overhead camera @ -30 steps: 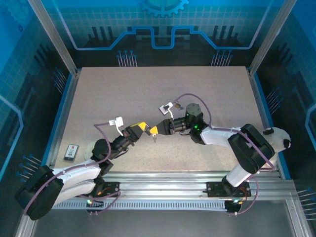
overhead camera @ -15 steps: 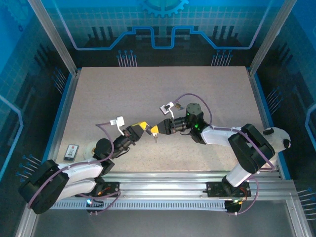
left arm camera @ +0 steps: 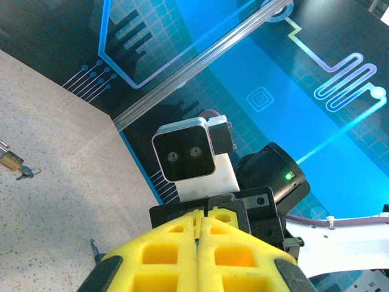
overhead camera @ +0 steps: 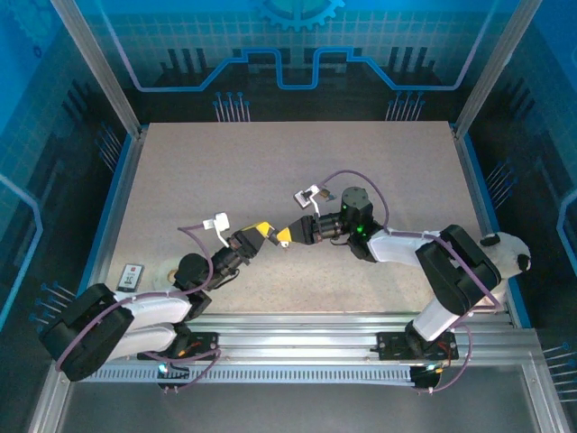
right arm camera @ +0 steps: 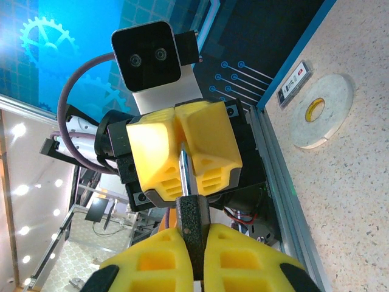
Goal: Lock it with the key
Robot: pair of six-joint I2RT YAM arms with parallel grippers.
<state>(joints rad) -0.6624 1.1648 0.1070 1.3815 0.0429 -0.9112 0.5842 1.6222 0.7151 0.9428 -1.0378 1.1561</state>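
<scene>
Left gripper (overhead camera: 261, 231), pressed together, and right gripper (overhead camera: 282, 236), pinching the key (right arm camera: 190, 214), met tip to tip well above the table (overhead camera: 270, 162). The padlock (left arm camera: 9, 160) lay apart on the table, and a tape roll (right arm camera: 322, 109) sat near its edge.

The table (overhead camera: 361, 162) had a beige speckled top inside a blue border. A brass padlock (left arm camera: 9, 160) lay on the surface in the left wrist view, with a small bluish item just beside it that was too small to identify. A white roll of tape (right arm camera: 322, 111) lay flat near the left edge. A small rectangular tag (overhead camera: 132, 276) lay beside the roll, at the border. It rested on the top itself.
</scene>
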